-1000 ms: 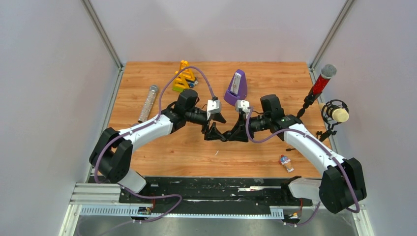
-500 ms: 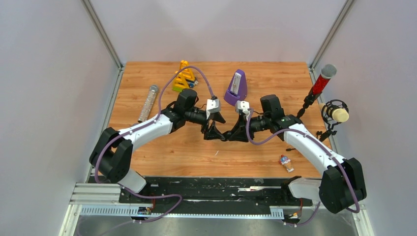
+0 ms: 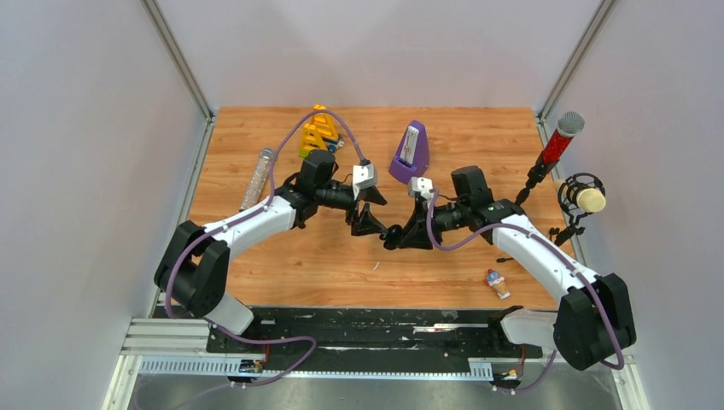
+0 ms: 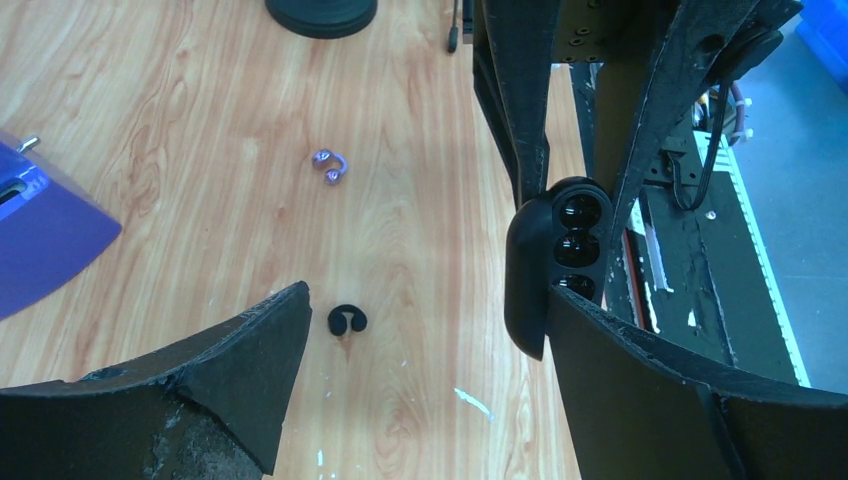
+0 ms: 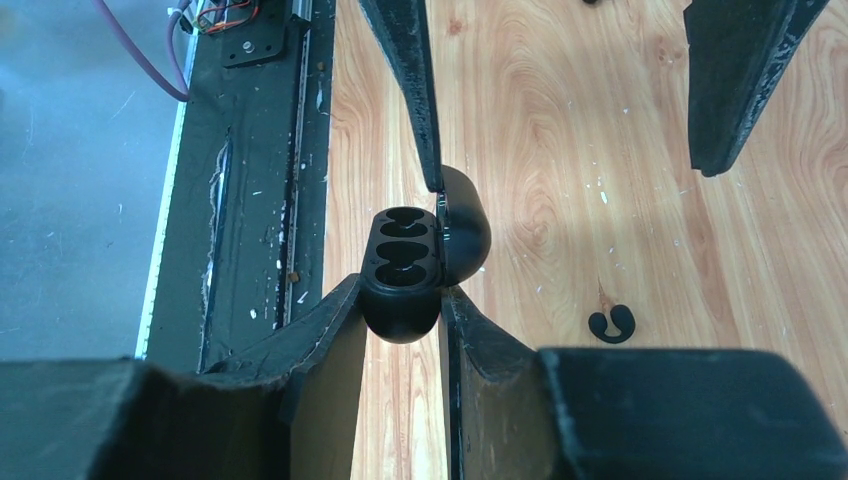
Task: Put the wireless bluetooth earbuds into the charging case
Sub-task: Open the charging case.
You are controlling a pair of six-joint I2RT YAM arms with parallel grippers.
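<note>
My right gripper is shut on the charging case, a glossy black oval held above the table with its lid hinged open and two dark wells showing. In the left wrist view the same case hangs just beside my left gripper's right finger. My left gripper is open with nothing between its fingers. A small black C-shaped earbud with two rounded ends lies on the wood under it, close to the left finger. The right wrist view shows that earbud to the right of the case. Both grippers meet mid-table.
A small purple C-shaped earbud lies farther out on the wood. A purple metronome, a yellow toy and a silvery tube stand behind. Two microphones stand at the right edge; a small figure lies front right.
My left gripper has drawn back a little toward the far left, away from the case. The right gripper has barely moved, with the case still in it.
</note>
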